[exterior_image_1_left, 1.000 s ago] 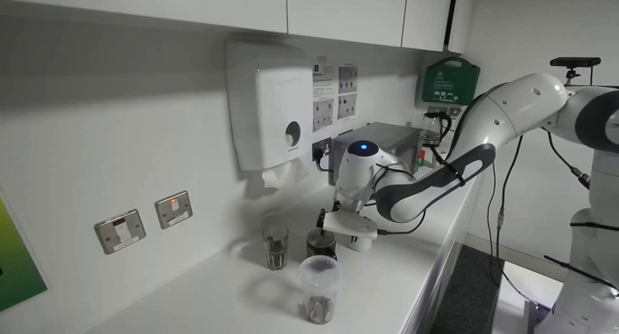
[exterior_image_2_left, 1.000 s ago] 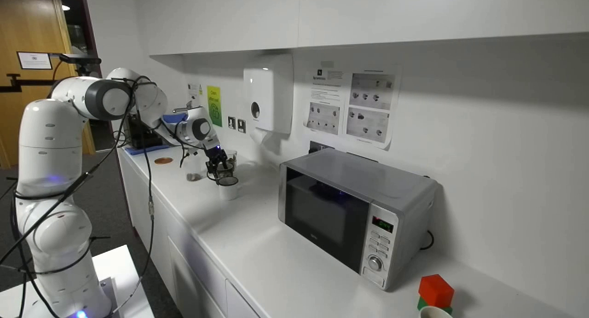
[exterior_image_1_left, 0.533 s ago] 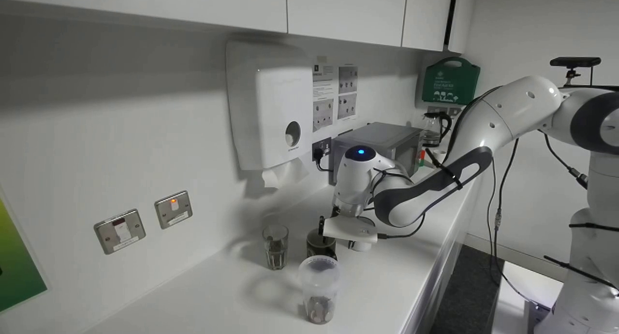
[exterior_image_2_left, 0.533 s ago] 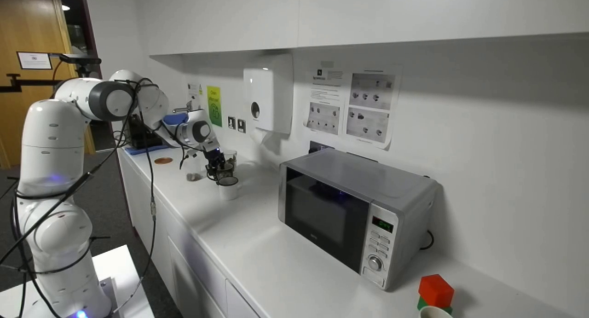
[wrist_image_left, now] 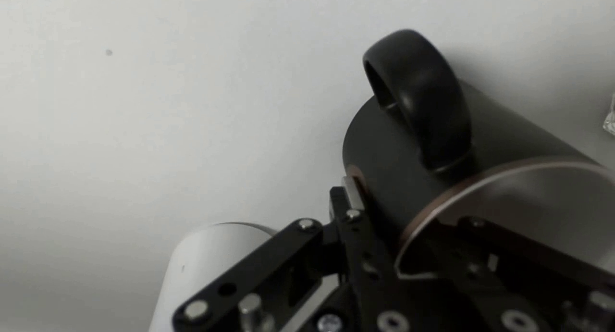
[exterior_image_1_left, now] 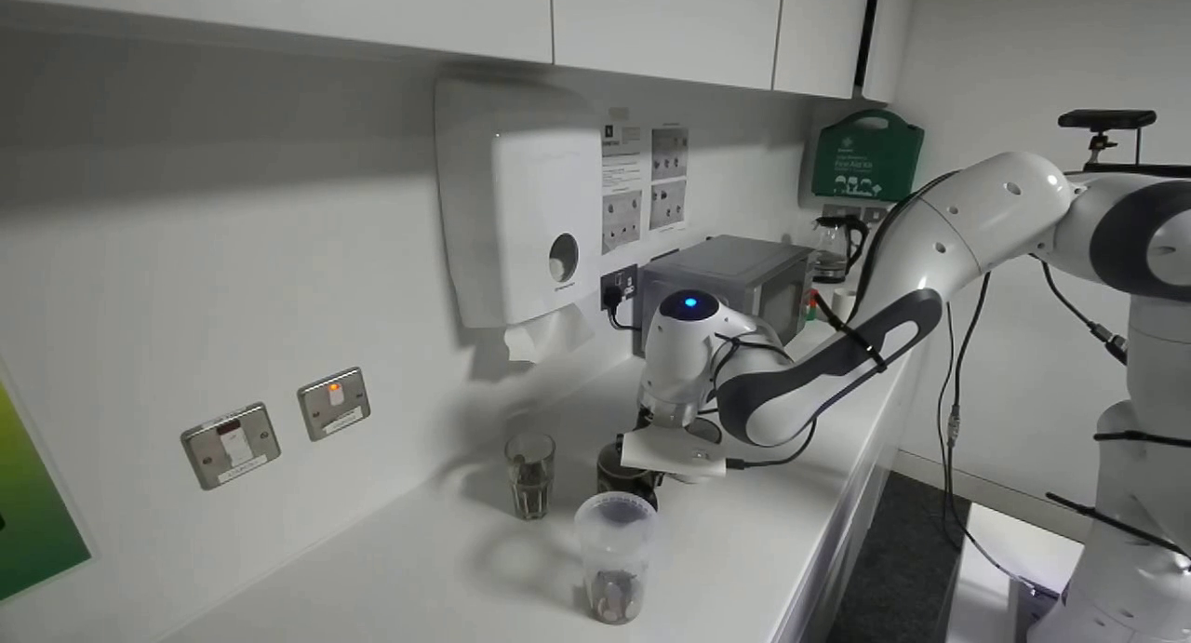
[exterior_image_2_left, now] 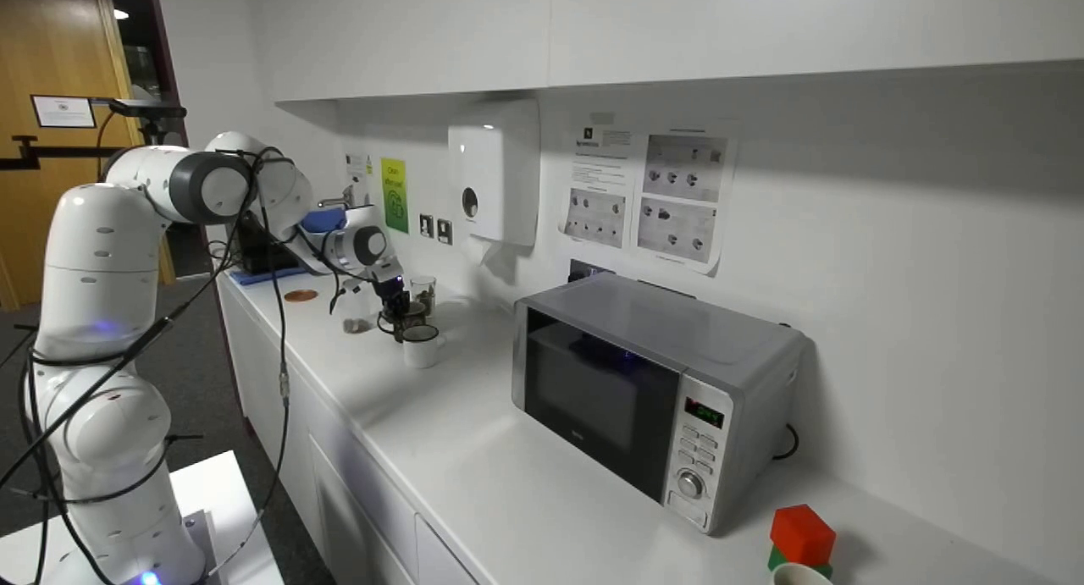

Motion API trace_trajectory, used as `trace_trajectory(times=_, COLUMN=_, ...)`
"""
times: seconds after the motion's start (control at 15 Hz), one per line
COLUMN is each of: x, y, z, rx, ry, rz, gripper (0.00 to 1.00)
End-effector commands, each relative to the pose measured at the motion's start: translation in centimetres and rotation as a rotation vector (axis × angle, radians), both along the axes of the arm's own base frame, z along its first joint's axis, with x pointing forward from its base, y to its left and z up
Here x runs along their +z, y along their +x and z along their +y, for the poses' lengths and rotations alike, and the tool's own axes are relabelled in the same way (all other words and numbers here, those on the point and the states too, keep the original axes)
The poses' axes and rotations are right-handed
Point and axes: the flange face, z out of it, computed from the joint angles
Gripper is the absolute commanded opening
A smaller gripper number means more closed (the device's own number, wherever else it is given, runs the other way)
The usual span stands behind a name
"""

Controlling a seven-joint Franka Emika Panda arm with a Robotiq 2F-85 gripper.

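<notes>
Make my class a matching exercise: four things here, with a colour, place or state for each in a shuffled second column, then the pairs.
1. Dark mug
2. Tall tub
3. Microwave
4. First-aid kit

A. green with white lettering
B. silver-grey, lit display
C. gripper at its rim
D. see-through, something inside

Pairs: 1-C, 2-D, 3-B, 4-A

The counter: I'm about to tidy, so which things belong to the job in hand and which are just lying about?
Part of the job, it seems:
dark mug
hand straddling its rim

Probably just standing about:
white mug
glass
clear tub
microwave
</notes>
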Motion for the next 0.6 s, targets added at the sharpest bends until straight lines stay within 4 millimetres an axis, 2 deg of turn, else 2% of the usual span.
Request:
trace_trajectory(times=0.0, x=0.4, y=0.1, z=0.1, rx=0.019, ry=-0.017, rz=0.014, gripper=0.00)
trace_trajectory(times=0.53, x=2.4, y=-1.9, z=-0.6, rx=0.029, ry=-0.042, rz=-0.025, gripper=0.02)
